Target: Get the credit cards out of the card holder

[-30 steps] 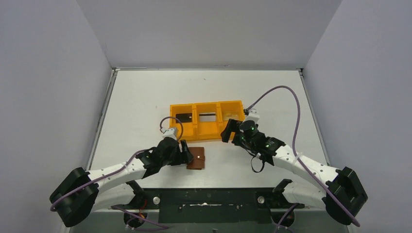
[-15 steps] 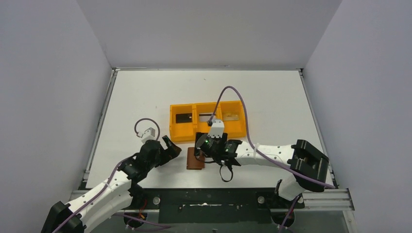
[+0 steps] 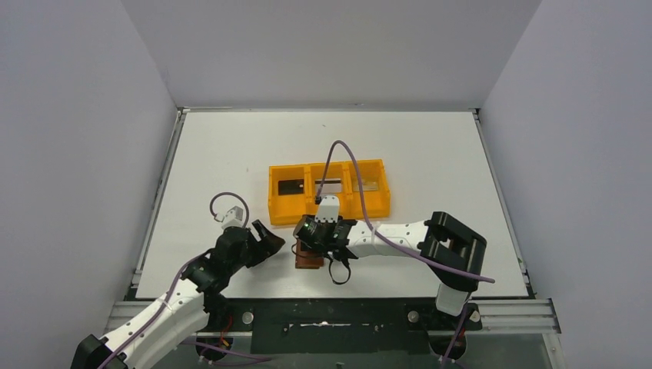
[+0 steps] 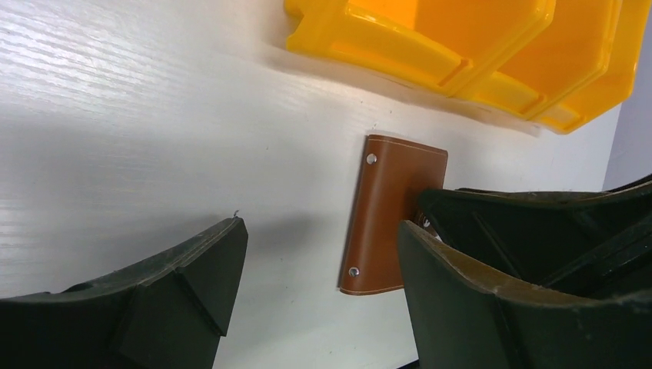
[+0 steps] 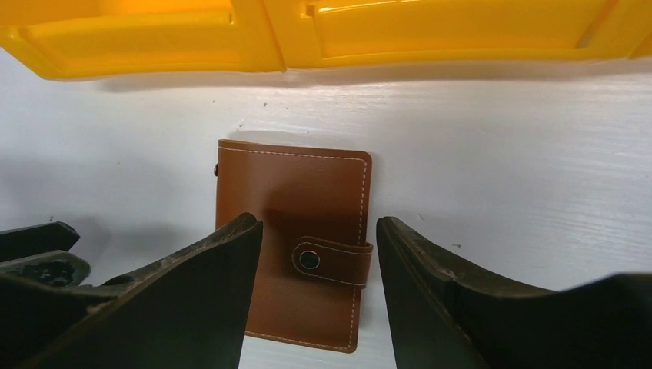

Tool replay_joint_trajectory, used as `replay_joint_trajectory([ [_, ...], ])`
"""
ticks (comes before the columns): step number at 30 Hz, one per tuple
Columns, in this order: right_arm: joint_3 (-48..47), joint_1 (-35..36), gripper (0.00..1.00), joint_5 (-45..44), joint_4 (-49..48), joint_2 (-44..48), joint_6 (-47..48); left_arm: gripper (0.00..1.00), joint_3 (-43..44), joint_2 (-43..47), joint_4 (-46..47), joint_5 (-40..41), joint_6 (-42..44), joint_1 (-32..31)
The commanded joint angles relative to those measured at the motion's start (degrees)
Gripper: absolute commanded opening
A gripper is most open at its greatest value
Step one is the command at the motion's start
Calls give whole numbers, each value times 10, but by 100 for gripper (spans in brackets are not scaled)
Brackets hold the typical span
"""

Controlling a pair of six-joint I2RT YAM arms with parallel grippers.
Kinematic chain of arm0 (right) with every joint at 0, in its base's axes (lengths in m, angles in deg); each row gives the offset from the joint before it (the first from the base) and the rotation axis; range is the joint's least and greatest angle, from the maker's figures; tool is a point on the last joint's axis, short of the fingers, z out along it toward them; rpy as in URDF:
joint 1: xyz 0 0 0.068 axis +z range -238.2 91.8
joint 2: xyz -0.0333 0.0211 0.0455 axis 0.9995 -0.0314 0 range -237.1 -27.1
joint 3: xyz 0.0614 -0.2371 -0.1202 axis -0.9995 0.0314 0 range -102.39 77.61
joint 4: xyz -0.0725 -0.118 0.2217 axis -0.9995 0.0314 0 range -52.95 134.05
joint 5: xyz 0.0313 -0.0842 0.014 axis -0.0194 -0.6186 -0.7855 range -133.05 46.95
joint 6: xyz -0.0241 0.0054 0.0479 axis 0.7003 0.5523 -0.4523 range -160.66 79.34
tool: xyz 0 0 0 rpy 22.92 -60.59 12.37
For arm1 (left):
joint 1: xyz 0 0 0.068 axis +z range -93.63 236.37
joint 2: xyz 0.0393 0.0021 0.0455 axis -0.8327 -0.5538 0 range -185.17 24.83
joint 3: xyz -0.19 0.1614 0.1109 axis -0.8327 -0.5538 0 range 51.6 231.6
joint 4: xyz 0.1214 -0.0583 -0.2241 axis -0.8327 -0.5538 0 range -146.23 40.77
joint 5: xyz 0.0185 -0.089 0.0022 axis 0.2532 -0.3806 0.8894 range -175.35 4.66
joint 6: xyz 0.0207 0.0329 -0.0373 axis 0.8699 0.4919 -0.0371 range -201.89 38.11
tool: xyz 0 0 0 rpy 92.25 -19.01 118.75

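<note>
Hovering over the small flat brown leather card holder point(image 5: 292, 207), the right hand point(image 5: 315, 231) had its fingers spread, one on each side of the snap tab point(image 5: 330, 260), and it grasped nothing. Whether its tips touched the leather could not be told. The card holder lay folded and snapped shut on the white tabletop point(image 3: 231, 154), just in front of the orange three-compartment plastic tray point(image 3: 292, 211). Thin small rectangular credit cards point(image 3: 291, 187) seemed to lie in the tray's compartments, the left one dark, so the emptying looked done.

The left hand point(image 4: 323, 231) was released too, empty, beside the holder's left edge.

Any grasp here would have called for care. The holder was thin and flat, so the fingertips needed to go low to the tabletop and close squarely on its two long edges, clear of the tab. The left hand sat close, so a collision was the main risk.
</note>
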Motion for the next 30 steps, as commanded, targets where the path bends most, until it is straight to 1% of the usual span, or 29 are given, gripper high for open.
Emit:
replay_joint_trajectory([
  [1, -35, 9, 54, -8, 16, -11, -6, 70, 12, -28, 47, -34, 21, 2],
  [3, -42, 15, 52, -13, 25, -17, -8, 69, 17, -52, 53, -45, 32, 2],
  [10, -50, 29, 51, -36, 63, -33, -32, 65, 31, -112, 82, -79, 65, -2],
  [12, -49, 28, 48, -37, 65, -37, -32, 64, 36, -128, 88, -84, 70, -6],
  [14, -53, 29, 41, -43, 71, -38, -32, 62, 42, -143, 95, -85, 74, -13],
  [16, -50, 29, 39, -46, 71, -34, -34, 61, 47, -155, 103, -87, 79, -21],
  [18, -42, 29, 38, -46, 56, -26, -29, 59, 52, -170, 106, -84, 83, -30],
  [19, -37, 29, 36, -43, 49, -22, -27, 59, 55, -177, 107, -82, 85, -35],
  [20, -32, 28, 31, -41, 41, -19, -25, 58, 57, -186, 108, -80, 87, -40],
  [22, -21, 28, 25, -33, 16, -13, -12, 57, 60, -202, 112, -79, 89, -51],
  [27, -2, 26, 23, -12, -25, 0, 0, 53, 69, -242, 130, -67, 87, -87],
  [29, 3, 26, 17, -8, -33, 4, 1, 49, 73, -258, 133, -63, 85, -97],
  [30, 7, 26, 17, -8, -37, 7, 1, 47, 76, -265, 133, -61, 84, -102],
])
